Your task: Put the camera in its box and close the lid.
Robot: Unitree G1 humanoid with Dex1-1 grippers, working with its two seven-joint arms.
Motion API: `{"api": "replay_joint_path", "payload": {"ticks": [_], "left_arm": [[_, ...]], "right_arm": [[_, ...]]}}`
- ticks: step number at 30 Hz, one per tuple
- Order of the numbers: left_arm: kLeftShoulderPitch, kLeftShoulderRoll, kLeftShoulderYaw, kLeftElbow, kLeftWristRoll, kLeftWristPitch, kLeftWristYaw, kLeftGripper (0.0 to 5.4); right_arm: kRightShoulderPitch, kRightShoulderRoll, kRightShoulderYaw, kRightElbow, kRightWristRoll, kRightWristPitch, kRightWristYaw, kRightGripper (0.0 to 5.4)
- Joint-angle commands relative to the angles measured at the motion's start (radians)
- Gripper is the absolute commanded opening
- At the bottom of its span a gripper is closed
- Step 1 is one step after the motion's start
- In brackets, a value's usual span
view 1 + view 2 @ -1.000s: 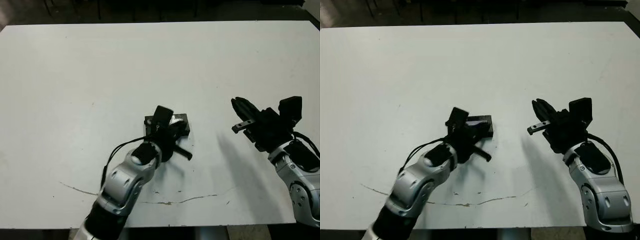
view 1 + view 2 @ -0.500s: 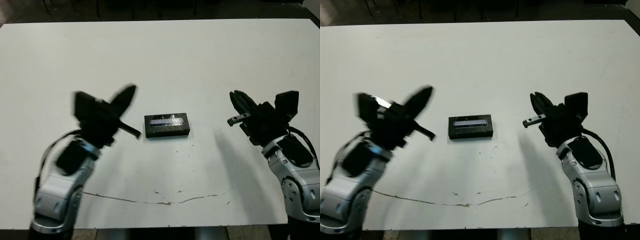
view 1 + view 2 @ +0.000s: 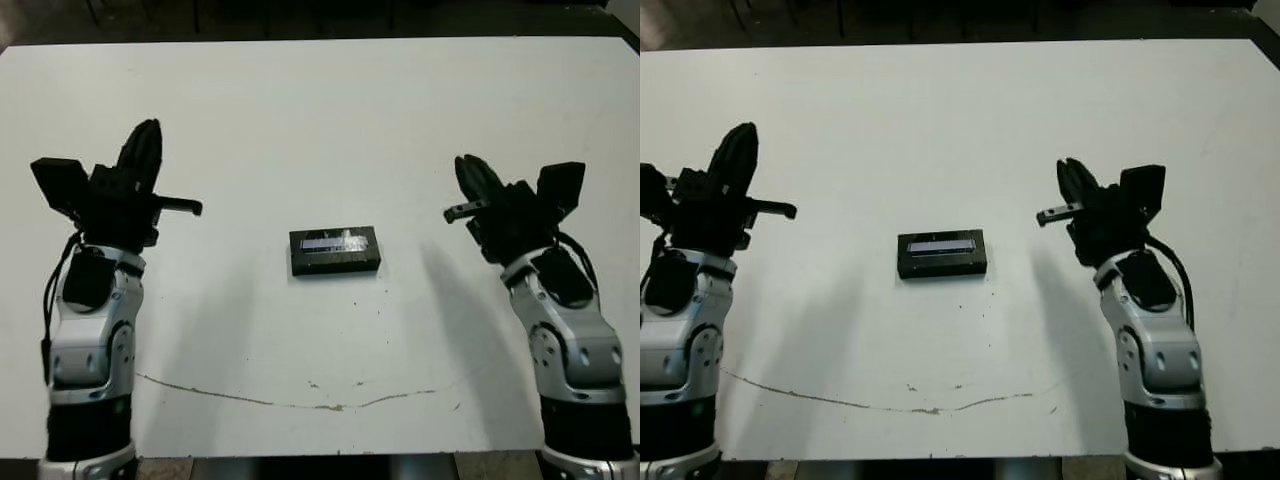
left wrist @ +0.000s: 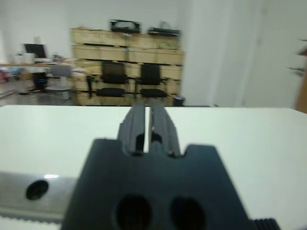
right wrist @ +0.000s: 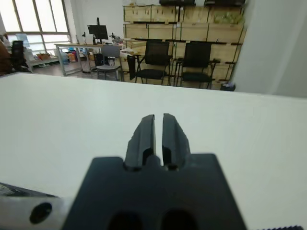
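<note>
The box [image 3: 336, 266] lies in the middle of the white table, black walls showing. The lid [image 3: 333, 240] rests flat on top of it, its pale silvery stripe up. The camera is hidden from view. My left gripper [image 3: 146, 136] is raised over the table's left side, well apart from the box, fingers pressed together with nothing in them; the left wrist view shows these fingers [image 4: 136, 120] closed. My right gripper [image 3: 466, 167] is raised to the right of the box, also shut and empty, as its fingers [image 5: 146, 132] show in the right wrist view.
The table [image 3: 320, 120] has a thin dark crack line [image 3: 330, 405] near its front edge. Beyond the far edge, the wrist views show chairs [image 5: 156, 60] and stacked wooden crates [image 4: 127, 45].
My left arm has swung away from the box, out to the left and up. The right gripper has drifted slightly up and back. The box with its lid has stayed put.
</note>
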Motion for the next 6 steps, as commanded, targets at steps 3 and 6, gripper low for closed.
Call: {"api": "replay_joint_path", "payload": {"ticks": [3,6], "left_arm": [[-0.01,-0.01,0.01,0.063,0.009,-0.044,0.031,0.03],[-0.012,-0.014,0.001,0.058,0.011,-0.034,0.043,0.03]], "right_arm": [[0.022,0.02,0.006,0.042,-0.037,-0.015,-0.024,0.0],[0.028,0.024,0.001,0.036,-0.036,-0.009,-0.026,0.0]]}}
